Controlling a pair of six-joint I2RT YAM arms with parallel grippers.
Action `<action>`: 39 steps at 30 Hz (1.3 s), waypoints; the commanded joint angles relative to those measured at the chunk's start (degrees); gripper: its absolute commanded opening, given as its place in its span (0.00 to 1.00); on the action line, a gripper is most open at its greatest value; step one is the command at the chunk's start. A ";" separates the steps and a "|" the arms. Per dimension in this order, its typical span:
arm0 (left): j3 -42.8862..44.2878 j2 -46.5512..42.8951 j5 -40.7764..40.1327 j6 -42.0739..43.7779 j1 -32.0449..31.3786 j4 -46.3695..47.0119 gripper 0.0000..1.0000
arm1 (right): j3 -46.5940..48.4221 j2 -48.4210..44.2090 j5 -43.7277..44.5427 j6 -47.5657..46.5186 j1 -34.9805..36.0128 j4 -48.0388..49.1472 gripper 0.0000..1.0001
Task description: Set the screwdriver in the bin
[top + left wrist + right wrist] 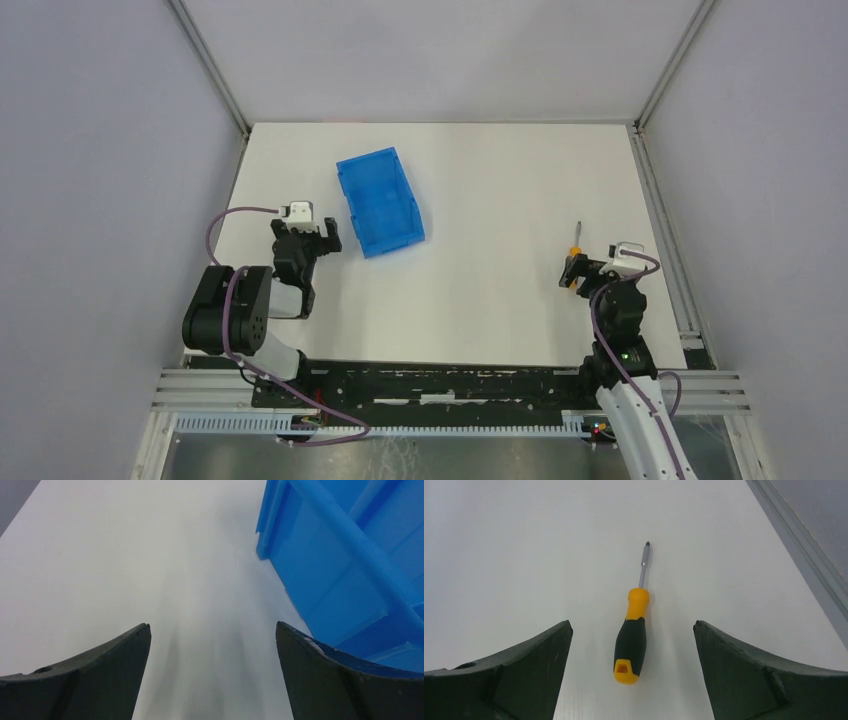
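While right gripper [632,623] is hovering, jaws spread wide, over screwdriver [629,645] | likely handling light, stiff | favouring black grip | left gripper [212,625] gaping beside bin [345,570]

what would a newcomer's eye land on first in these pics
The bright blue bin stands out most, sitting left of centre on the white table, just beside the open left claw. Next comes the yellow-and-black screwdriver, lying flat near the table's right side, framed by the wide-open right claw and not gripped.
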 commanded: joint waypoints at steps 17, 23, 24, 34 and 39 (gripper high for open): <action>-0.07 -1.06 0.37 -1.24 0.31 1.49 1.00 | 62.47 59.12 4.41 -7.98 -0.64 -38.20 0.98; -0.07 -1.08 0.43 -1.24 0.31 1.50 1.00 | 51.47 69.43 -1.22 -5.11 -2.98 -28.67 0.91; -0.07 -1.10 0.40 -1.24 0.31 1.49 1.00 | 49.51 70.69 -2.24 -4.55 -3.16 -26.51 0.87; -0.11 -1.09 0.37 -1.24 0.31 1.50 1.00 | 47.27 77.64 -6.29 -4.59 -4.08 -25.09 0.00; -0.07 -1.04 0.45 -1.24 0.31 1.50 1.00 | 72.36 83.53 -8.60 -7.76 -4.04 -45.60 0.00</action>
